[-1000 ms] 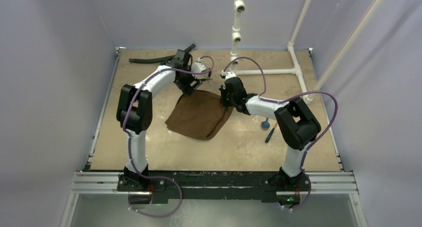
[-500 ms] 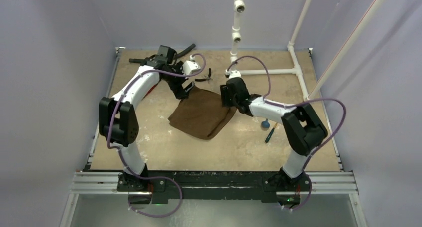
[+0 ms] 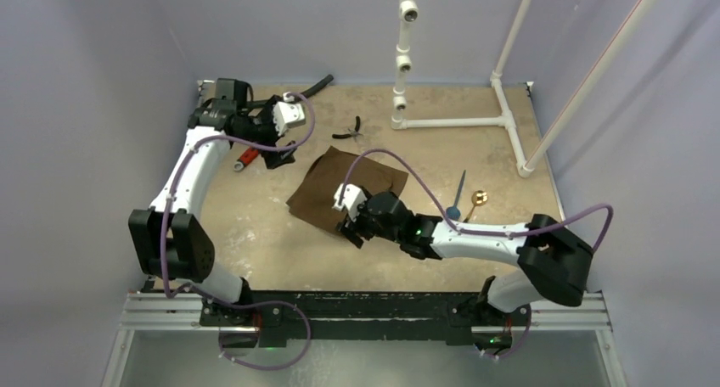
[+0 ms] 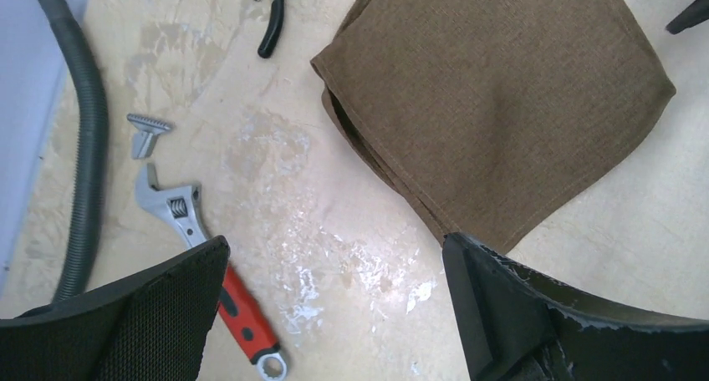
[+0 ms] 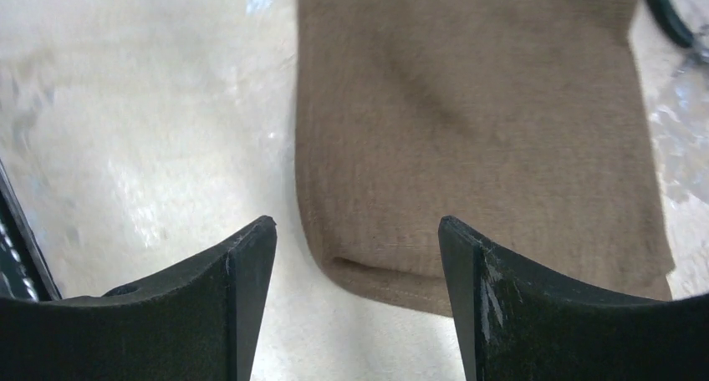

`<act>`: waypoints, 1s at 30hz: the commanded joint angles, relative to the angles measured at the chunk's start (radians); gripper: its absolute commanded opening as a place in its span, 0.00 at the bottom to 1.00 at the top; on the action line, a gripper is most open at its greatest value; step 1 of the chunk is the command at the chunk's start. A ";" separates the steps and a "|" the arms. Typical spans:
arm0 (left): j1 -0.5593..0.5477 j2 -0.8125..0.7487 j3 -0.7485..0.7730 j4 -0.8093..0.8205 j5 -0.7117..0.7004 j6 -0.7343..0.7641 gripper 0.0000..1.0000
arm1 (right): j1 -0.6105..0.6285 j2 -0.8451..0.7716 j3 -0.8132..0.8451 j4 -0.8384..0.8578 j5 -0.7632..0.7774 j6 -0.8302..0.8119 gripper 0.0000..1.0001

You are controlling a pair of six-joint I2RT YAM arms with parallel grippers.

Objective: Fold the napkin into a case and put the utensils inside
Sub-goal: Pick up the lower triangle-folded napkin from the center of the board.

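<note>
The napkin [image 3: 340, 183] lies folded flat mid-table, a dark-brown cloth with layered edges, seen in the left wrist view [image 4: 493, 97] and the right wrist view [image 5: 468, 130]. My right gripper [image 3: 350, 231] hovers open at its near corner, and the folded corner shows just beyond the gap between its fingers [image 5: 355, 222]. My left gripper [image 3: 283, 155] stands open over bare table left of the napkin [image 4: 334, 243], holding nothing. The utensils lie to the right: a blue-bowled spoon [image 3: 453, 211] and a gold spoon [image 3: 479, 198].
A red-handled wrench [image 4: 209, 256] lies beside my left fingers, with a small metal jaw piece [image 4: 146, 134] and a black hose [image 4: 84, 147] further back. Black pliers [image 3: 348, 132] sit behind the napkin. A white pipe frame [image 3: 450, 122] stands at the back right.
Both grippers opened and left the napkin's far edge. The left arm swung back left toward the wrench. The right arm came round to the napkin's near corner.
</note>
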 commanded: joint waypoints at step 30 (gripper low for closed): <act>-0.171 -0.132 -0.591 0.209 -0.099 0.685 0.98 | -0.107 0.309 0.125 -0.055 -0.122 -0.002 0.52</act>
